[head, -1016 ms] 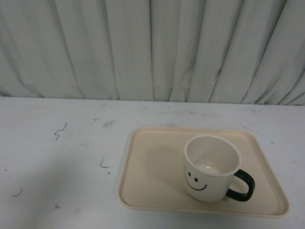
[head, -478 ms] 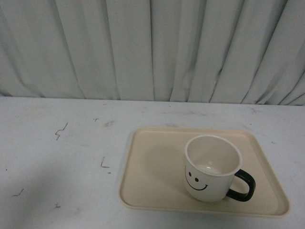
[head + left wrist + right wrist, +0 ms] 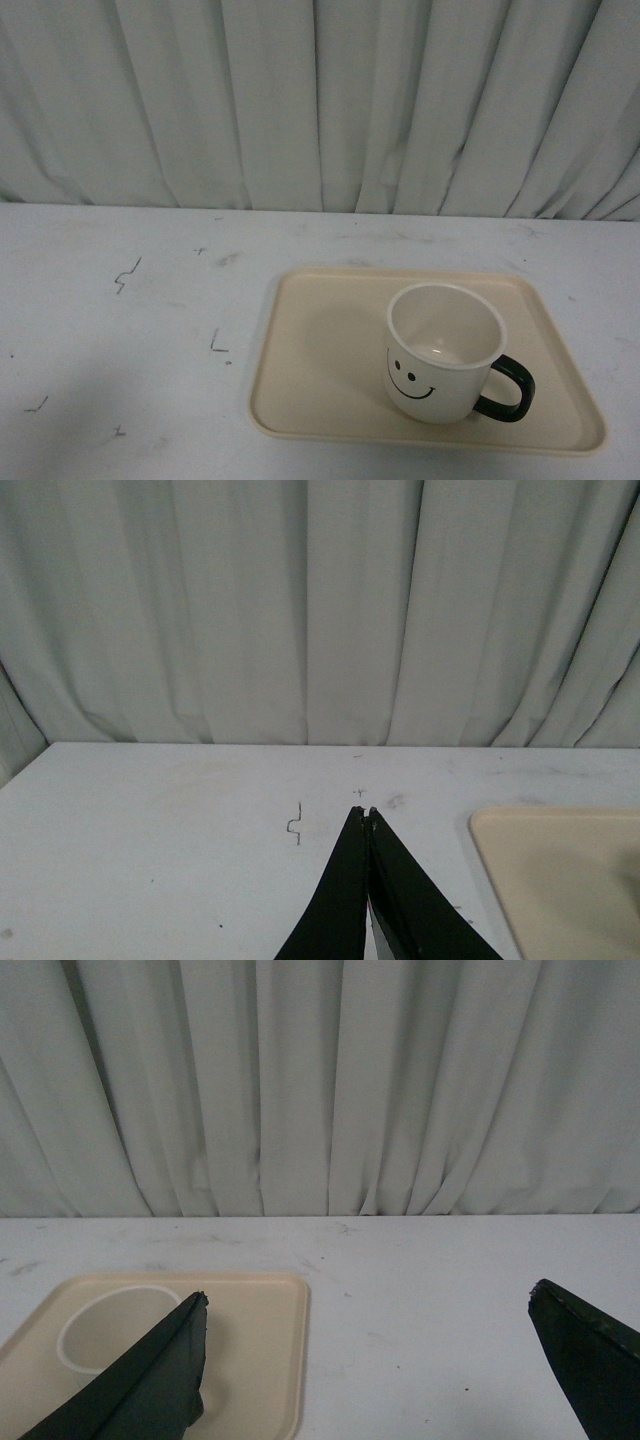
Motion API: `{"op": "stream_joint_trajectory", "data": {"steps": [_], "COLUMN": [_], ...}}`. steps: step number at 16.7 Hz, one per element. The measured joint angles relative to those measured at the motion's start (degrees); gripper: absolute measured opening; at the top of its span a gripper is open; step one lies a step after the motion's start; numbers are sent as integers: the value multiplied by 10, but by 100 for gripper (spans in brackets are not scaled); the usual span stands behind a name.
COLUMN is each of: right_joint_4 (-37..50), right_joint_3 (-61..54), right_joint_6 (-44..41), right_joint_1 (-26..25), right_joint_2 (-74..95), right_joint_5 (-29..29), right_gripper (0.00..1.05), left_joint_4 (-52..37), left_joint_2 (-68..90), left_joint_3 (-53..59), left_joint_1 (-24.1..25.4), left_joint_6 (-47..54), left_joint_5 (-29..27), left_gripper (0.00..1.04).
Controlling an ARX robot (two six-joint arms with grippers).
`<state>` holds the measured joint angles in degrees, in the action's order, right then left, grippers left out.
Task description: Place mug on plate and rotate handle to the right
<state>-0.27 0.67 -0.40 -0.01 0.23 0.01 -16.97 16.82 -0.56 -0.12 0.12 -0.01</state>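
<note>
Right hand [image 3: 369, 1295] released, left hand [image 3: 366, 812] clenched, mug [image 3: 445, 355] on plate [image 3: 320, 350] beyond right hand.

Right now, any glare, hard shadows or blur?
Front view: soft even light, faint shadow left of the mug on the plate, no glare. Left wrist view: sharp; shut left gripper reads as flat black. Right wrist view: open right gripper likewise black, no detail.

Looks matte black and smooth on both grippers. On the left gripper [image 3: 367, 812], carries two long flat fingers [image 3: 340, 910] that taper like blades to thin tips, with a pale sliver between them lower down. On the right gripper [image 3: 370, 1295], carries two broader wedge-shaped fingers [image 3: 590, 1360], faintly rough along the inner edges. The one over the plate [image 3: 275, 1360] is blunt-tipped.
</note>
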Motion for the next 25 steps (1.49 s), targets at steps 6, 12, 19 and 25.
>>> {"op": "stream_joint_trajectory", "data": {"steps": [6,12,19,25], "right_joint_4": [0,0,0,40], "right_joint_3": [0,0,0,0], "right_joint_6": [0,0,0,15], "right_joint_1": [0,0,0,-41], "right_joint_2": [0,0,0,54], "right_joint_5": [0,0,0,-44], "right_gripper": [98,98,98,98], "left_joint_4": [78,172,172,172], "left_joint_2": [-73,-163,-163,-163], "left_joint_3": [0,0,0,0], "left_joint_1": [0,1,1,1], "left_joint_6": [0,-1,-1,-1], "left_joint_5": [0,0,0,0], "left_gripper": [2,16,82,98]}}
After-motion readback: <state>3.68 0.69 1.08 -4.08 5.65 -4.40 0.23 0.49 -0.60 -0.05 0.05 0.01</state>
